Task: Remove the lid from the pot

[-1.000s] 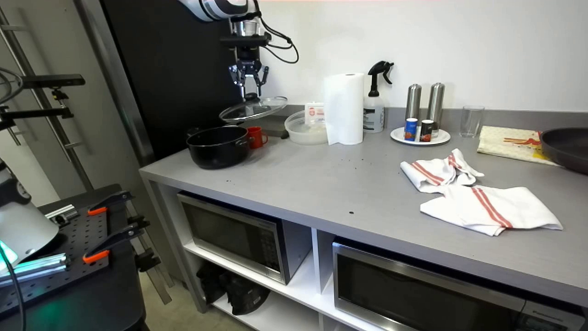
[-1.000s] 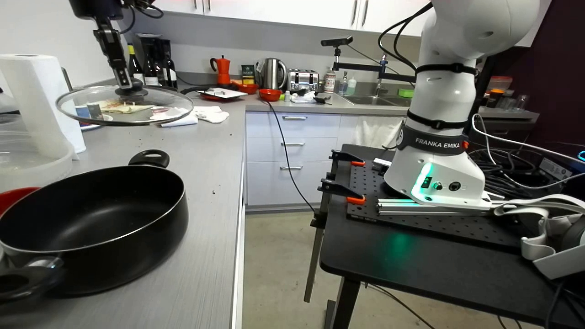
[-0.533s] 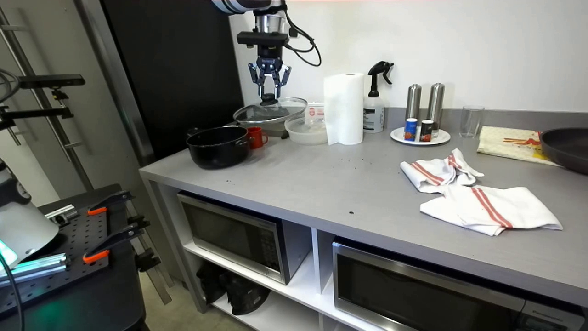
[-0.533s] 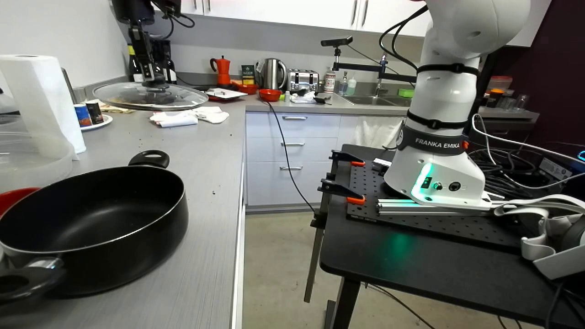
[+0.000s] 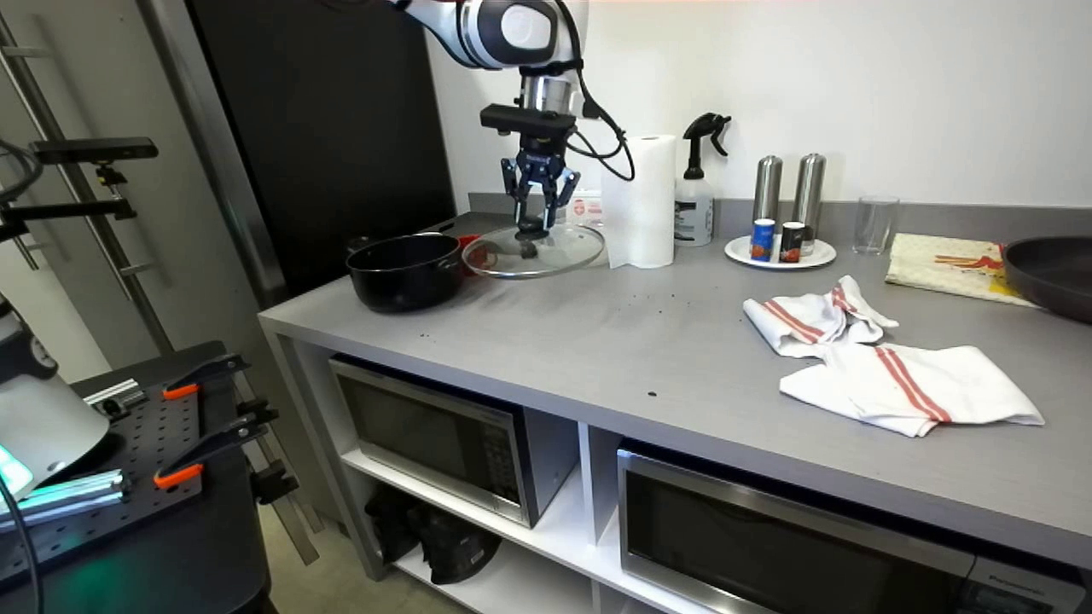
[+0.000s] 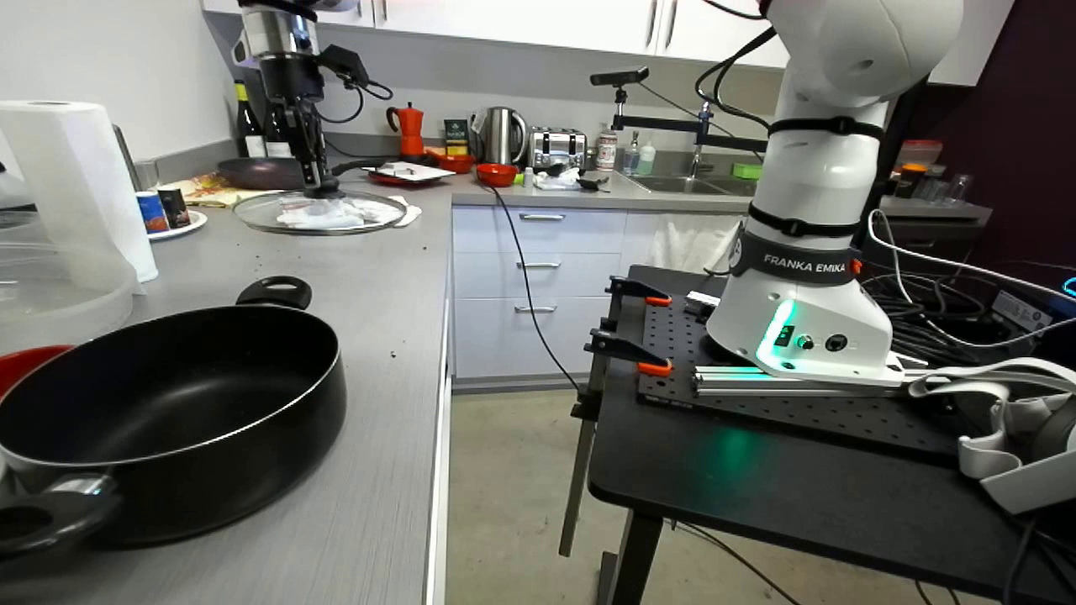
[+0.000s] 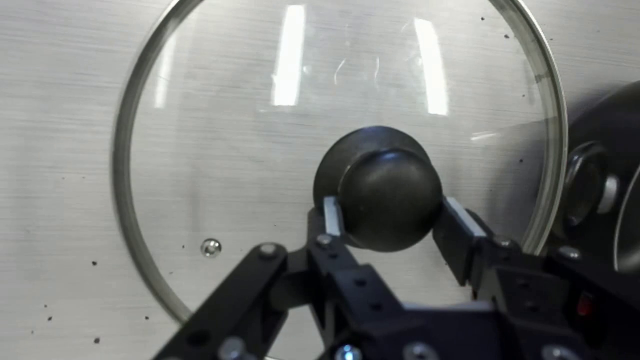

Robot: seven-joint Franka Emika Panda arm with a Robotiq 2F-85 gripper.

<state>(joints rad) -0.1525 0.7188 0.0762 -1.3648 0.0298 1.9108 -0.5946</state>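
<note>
The lid is clear glass with a metal rim and shows in both exterior views (image 5: 567,253) (image 6: 336,220) and in the wrist view (image 7: 240,165). My gripper (image 5: 533,223) is shut on the lid's round black knob (image 7: 392,200), one finger on each side. It holds the lid roughly level above the grey counter, beside the pot. The black pot (image 5: 405,277) stands uncovered near the counter's end, and its empty inside shows in an exterior view (image 6: 218,496). Part of the pot's handle side shows at the right edge of the wrist view (image 7: 590,130).
A red cup (image 6: 34,363) stands by the pot, partly behind the lid. A paper towel roll (image 5: 640,205), a spray bottle (image 5: 695,213) and a white plate (image 5: 819,257) with shakers stand along the wall. Striped towels (image 5: 913,388) lie farther along the counter (image 5: 597,350).
My gripper has carried the lid away from the pot along the counter and, over the last half second, lowered it. The pot has not moved.
</note>
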